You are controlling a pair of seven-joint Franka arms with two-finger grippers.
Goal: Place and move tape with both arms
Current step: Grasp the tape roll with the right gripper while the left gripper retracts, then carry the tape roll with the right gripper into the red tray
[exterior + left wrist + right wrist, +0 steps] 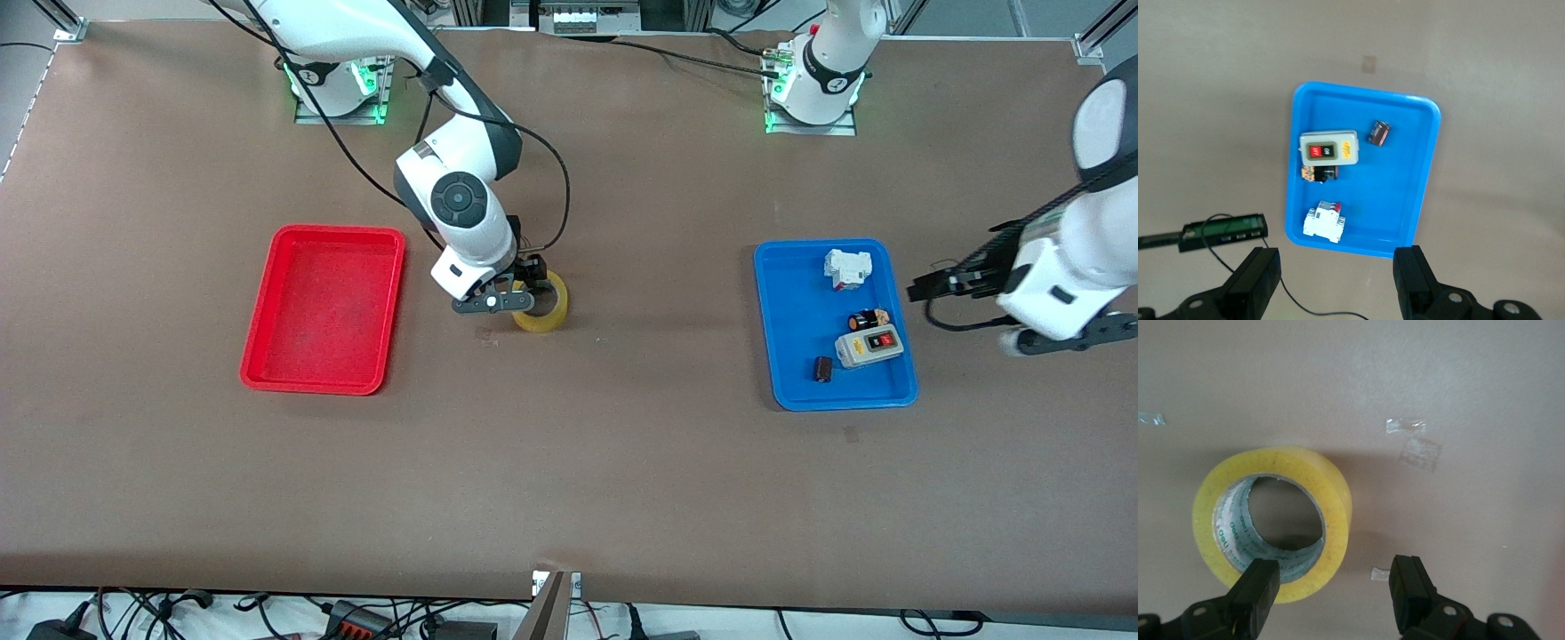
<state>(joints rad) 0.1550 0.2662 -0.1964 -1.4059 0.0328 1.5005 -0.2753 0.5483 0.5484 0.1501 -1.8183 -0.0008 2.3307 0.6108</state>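
Observation:
The yellow tape roll (556,313) lies flat on the brown table near the middle, beside the red tray. In the right wrist view the tape (1298,472) shows its grey core. My right gripper (531,283) is open and low over the roll. One finger (1255,588) is over the ring's rim and the other stands outside it above bare table; the gripper's middle (1331,579) is by the ring's outer wall. My left gripper (938,286) waits open and empty (1338,265) over the table, beside the blue tray at the left arm's end.
A red tray (324,307) lies empty toward the right arm's end. A blue tray (800,311) holds a white breaker (847,268), a grey switch box with a red button (869,348) and two small dark parts. The tray also shows in the left wrist view (1405,173).

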